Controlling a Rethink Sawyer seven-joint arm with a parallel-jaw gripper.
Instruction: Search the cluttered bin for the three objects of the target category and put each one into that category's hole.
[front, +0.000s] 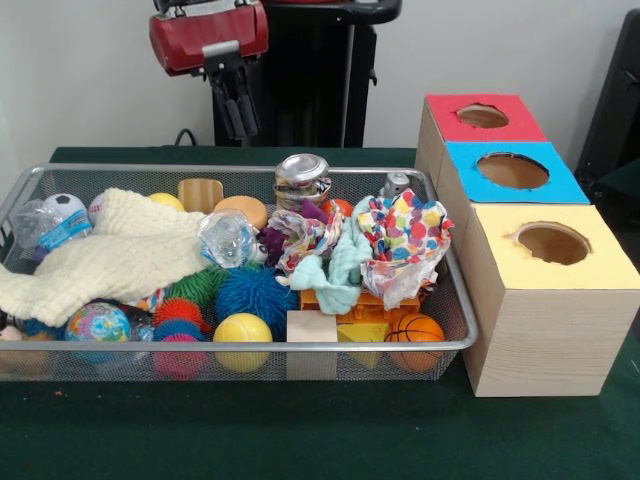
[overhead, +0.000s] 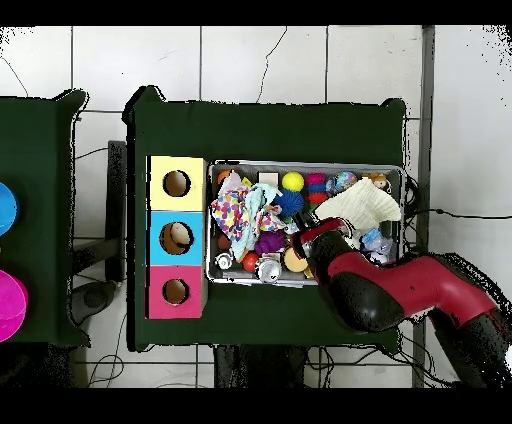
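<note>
The wire-mesh bin (front: 300, 347) is full of toys and cloths. A see-through bottle with a blue label (front: 45, 225) lies at its left end; it also shows in the overhead view (overhead: 378, 243). A second crumpled clear bottle (front: 227, 238) lies mid-bin beside the cream cloth. A third bottle is hidden. The red-faced hole (front: 482, 116) is on the farthest box and also shows in the overhead view (overhead: 176, 291). My gripper (front: 240, 118) hangs shut and empty above the middle of the bin, above the second bottle.
A shiny metal can (front: 302, 178) stands at the bin's far side. A cream cloth (front: 110, 255) and a spotted cloth (front: 405, 235) cover other things. Balls line the bin's front. The blue-faced hole (front: 512, 170) and the yellow-faced hole (front: 552, 243) are nearer the camera than the red one.
</note>
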